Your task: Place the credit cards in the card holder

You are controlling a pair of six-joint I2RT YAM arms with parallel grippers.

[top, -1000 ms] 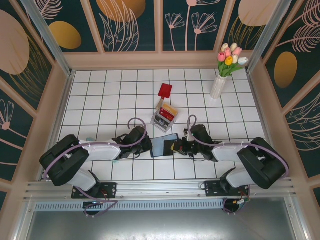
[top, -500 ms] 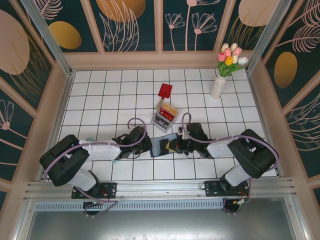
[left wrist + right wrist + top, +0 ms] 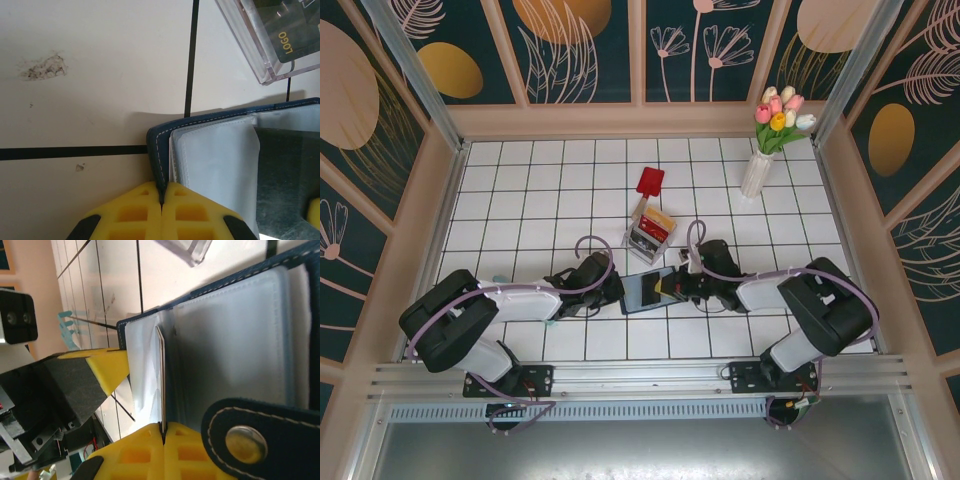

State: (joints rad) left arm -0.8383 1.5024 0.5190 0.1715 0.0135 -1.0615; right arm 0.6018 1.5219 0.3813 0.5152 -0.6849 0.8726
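The card holder (image 3: 645,291), a dark navy wallet, lies open on the tiles between both arms. In the left wrist view my left gripper (image 3: 162,194) is shut on the stitched navy edge of the card holder (image 3: 220,165). My right gripper (image 3: 163,429) is shut on a thin credit card (image 3: 161,380), seen edge on, whose far end lies among the grey-blue pockets of the card holder (image 3: 235,345). The snap tab (image 3: 260,440) hangs beside the right fingers. More credit cards (image 3: 657,222), red and yellow-orange, stand in a clear box.
The clear plastic box (image 3: 648,236) sits just behind the wallet, and a dark card marked LOGO (image 3: 287,35) shows inside it. A red paddle (image 3: 649,183) lies further back. A white vase of tulips (image 3: 758,172) stands at the back right.
My right gripper has shifted left with its card, over the open wallet and into its pockets. The right arm's elbow swung inward. The left gripper has stayed shut on the wallet's edge.
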